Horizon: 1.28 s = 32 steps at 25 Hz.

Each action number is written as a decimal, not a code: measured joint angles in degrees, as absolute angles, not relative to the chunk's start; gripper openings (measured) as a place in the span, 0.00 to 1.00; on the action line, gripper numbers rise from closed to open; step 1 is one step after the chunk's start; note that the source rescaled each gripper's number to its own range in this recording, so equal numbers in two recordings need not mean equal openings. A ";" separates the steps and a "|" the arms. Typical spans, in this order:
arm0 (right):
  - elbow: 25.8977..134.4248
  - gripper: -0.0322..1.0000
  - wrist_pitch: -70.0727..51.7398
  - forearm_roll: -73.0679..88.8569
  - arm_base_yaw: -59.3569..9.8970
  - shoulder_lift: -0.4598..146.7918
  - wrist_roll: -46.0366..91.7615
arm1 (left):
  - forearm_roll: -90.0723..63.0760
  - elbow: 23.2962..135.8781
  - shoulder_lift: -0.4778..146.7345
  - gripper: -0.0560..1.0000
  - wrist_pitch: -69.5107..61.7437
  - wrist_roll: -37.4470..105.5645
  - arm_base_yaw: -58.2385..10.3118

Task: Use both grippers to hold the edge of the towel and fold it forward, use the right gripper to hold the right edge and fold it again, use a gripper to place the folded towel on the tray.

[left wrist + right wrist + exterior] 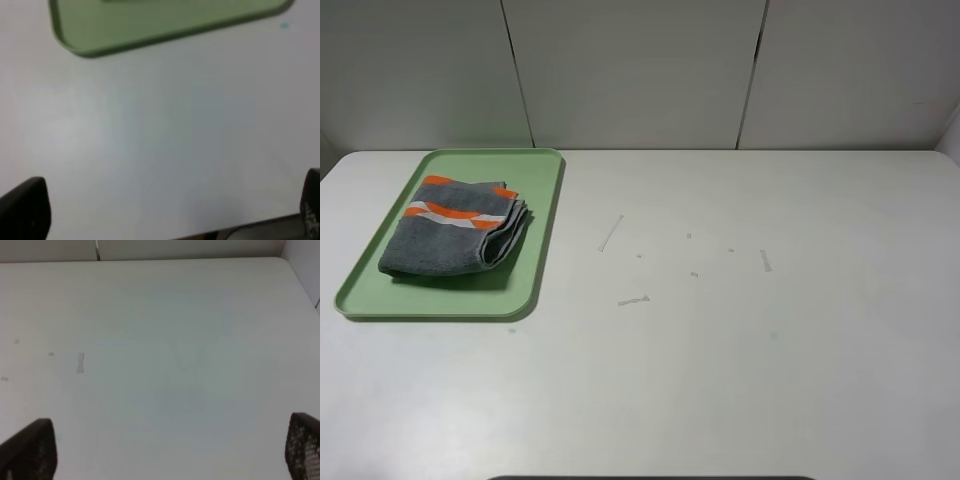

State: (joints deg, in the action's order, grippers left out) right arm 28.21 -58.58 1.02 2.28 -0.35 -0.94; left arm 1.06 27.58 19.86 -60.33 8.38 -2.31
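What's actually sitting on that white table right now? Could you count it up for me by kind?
Folded grey towel with orange and white stripes: 1, lying on the tray
Light green rectangular plastic tray: 1, at the table's left
Small scraps of clear tape stuck to the white table: about 3, plus a few specks too small to tell
Total: 2 objects, plus the tape bits
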 joint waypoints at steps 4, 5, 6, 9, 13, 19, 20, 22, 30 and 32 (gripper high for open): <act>28.21 1.00 -58.58 1.02 2.28 -0.35 -0.94 | -1.93 27.56 13.13 1.00 -60.49 12.01 -0.66; 28.21 1.00 -58.58 1.02 2.28 -0.35 -0.94 | -2.50 27.56 11.63 1.00 -60.62 12.81 -0.60; 28.21 1.00 -58.58 1.02 2.28 -0.35 -0.94 | -3.04 27.56 9.84 1.00 -60.75 13.68 -0.60; 28.21 1.00 -58.58 1.02 2.28 -0.35 -0.94 | -4.66 27.56 4.76 1.00 -61.13 15.75 -0.60; 28.21 1.00 -58.58 1.02 2.28 -0.35 -0.94 | -6.96 27.56 -0.15 1.00 -61.90 18.53 -0.60; 28.21 1.00 -58.58 1.02 2.28 -0.35 -0.94 | -8.51 27.56 -0.29 1.00 -62.55 20.96 -0.60; 28.21 1.00 -58.58 1.02 2.28 -0.35 -0.94 | -8.57 27.56 -0.29 1.00 -62.55 20.96 -0.60; 28.21 1.00 -58.58 1.02 2.28 -0.35 -0.94 | -8.57 27.56 -0.29 1.00 -62.55 21.02 -0.60; 28.21 1.00 -58.58 1.02 2.28 -0.35 -0.94 | -8.57 27.56 -0.29 1.00 -62.55 21.12 -0.60; 28.21 1.00 -58.58 1.02 2.28 -0.35 -0.94 | -8.57 27.56 -0.29 1.00 -62.60 21.12 -0.60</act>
State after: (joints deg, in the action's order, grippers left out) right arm 28.21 -58.58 1.02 2.28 -0.35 -0.94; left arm -8.57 27.56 -0.29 -62.60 21.12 -0.60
